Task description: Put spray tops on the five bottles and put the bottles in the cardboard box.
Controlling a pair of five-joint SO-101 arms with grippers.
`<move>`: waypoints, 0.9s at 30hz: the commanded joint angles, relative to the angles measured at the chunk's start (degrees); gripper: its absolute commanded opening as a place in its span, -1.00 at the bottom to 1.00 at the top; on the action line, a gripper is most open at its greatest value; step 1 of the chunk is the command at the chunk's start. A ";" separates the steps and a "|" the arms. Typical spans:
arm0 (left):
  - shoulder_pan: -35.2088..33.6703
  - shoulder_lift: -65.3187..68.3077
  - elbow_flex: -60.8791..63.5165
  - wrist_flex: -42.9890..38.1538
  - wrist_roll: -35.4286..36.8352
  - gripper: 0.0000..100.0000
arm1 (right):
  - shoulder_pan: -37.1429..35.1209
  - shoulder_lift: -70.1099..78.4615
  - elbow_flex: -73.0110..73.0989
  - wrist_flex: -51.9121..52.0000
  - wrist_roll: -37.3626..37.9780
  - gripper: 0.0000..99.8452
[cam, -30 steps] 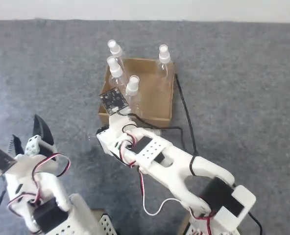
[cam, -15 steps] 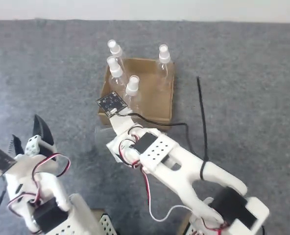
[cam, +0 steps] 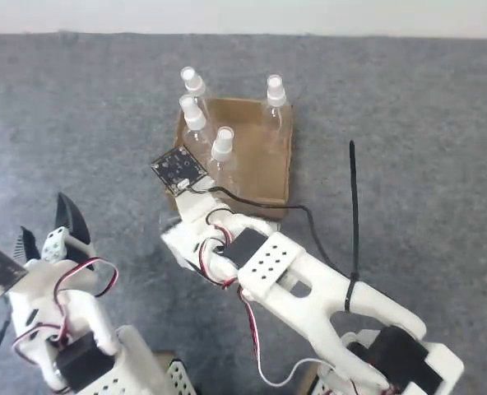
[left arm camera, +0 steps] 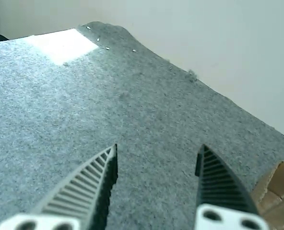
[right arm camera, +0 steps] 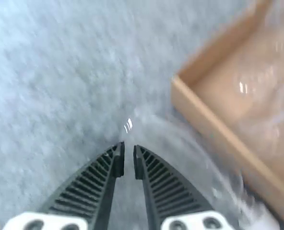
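Right pincer (right arm camera: pixel 127 146) is almost closed, holding nothing; left pincer (left arm camera: pixel 158 147) is wide open, empty; a clear bottle (cam: pixel 169 220) sits at eight o'clock from the cardboard box (cam: pixel 272 173); I think the right pincer should open wider first, then squeeze gently.

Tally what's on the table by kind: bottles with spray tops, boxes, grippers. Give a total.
bottles with spray tops: 5
cardboard box: 1
Grippers, meaning the left gripper and the right gripper: 2
Total: 8
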 commanded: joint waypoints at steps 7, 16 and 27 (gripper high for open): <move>-0.09 -0.97 -0.57 -2.02 0.88 -0.51 | 0.04 6.99 2.20 -22.81 0.79 -0.98; 0.00 -0.97 -0.57 -2.02 0.88 -0.51 | 4.26 10.77 2.02 -28.18 0.79 -0.99; 0.09 -0.97 -0.04 -2.11 0.88 -0.51 | 4.26 15.60 2.02 -28.00 1.85 -0.99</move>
